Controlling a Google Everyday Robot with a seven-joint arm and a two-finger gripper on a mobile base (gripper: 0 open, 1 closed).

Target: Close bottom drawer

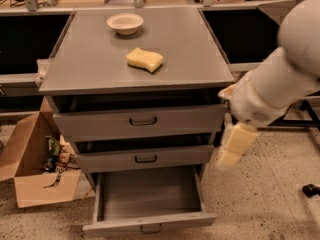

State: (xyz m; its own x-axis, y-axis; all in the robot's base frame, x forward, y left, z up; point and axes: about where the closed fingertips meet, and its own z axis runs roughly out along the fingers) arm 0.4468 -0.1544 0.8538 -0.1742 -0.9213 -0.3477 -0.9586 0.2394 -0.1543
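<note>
while the bottom drawer (150,223) is standing pulled well out at the foot of the cabinet (90,69), the gripper (234,146) is hanging in the air up to its right, beside the middle drawer (175,159); how far open it is i cannot tell. being stiff grey metal and looking empty, the drawer is probably sliding lightly, calling for a flat, steady push on its front panel near the small loop handle (151,228) rather than a grasp. i am counting three drawers, one bowl (125,23), one sponge (144,59) and one cardboard box (35,179).
</note>
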